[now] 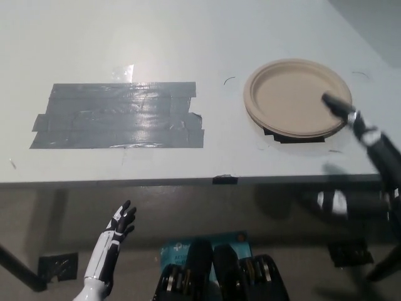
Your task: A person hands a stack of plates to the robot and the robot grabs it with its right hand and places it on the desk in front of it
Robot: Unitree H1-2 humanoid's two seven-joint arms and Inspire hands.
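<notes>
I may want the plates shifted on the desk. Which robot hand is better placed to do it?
Right. The black right robot hand hovers at the near edge of the plates, fingers apart. The white left robot hand hangs below the desk edge, far from them.

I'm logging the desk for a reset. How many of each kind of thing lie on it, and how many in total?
stack of tan plates: 1
grey tape patch: 1
black tape pieces: 2 (one under the stack, one at the front edge of the desk)
Total: 4
</notes>
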